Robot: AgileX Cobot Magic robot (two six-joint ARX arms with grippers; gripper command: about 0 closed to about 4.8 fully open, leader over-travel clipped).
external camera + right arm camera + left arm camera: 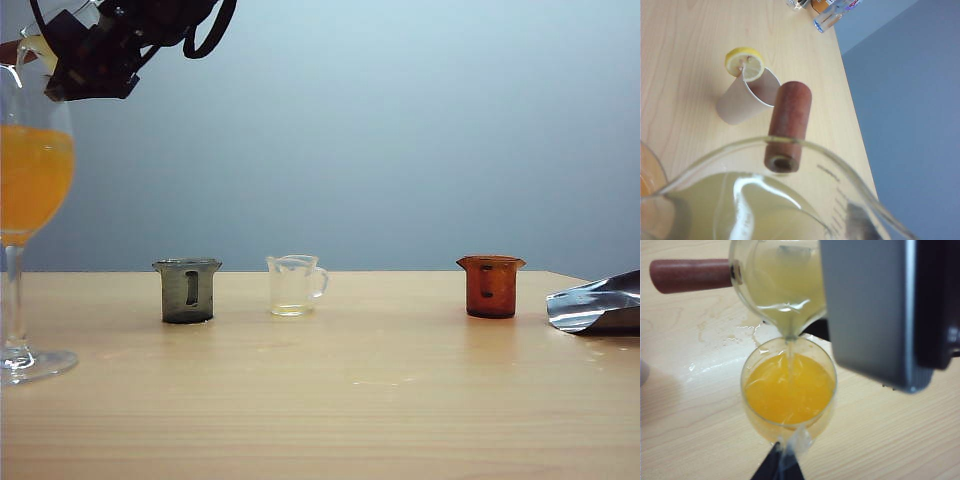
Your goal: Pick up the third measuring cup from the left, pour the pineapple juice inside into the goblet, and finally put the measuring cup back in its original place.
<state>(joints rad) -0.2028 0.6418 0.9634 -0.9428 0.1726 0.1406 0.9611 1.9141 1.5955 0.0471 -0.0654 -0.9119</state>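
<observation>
My right gripper (72, 62) is at the top left of the exterior view, shut on the third measuring cup (780, 280). The clear cup with its red-brown handle (787, 127) is tipped over the goblet (30, 180). Pale pineapple juice (785, 297) lies against the cup's spout, and a thin stream of it falls into the goblet's bowl (788, 390), which holds deep orange liquid. My left gripper (780, 466) shows only as dark fingertips drawn together near the goblet's rim, holding nothing. It is outside the exterior view.
On the table stand a smoky grey cup (187, 290), a clear cup with a loop handle (295, 285) and a red-brown cup (490, 286). A silver foil bag (600, 303) lies at the right edge. A paper cup with a lemon slice (742, 97) stands behind. Spilled drops (735, 335) wet the wood.
</observation>
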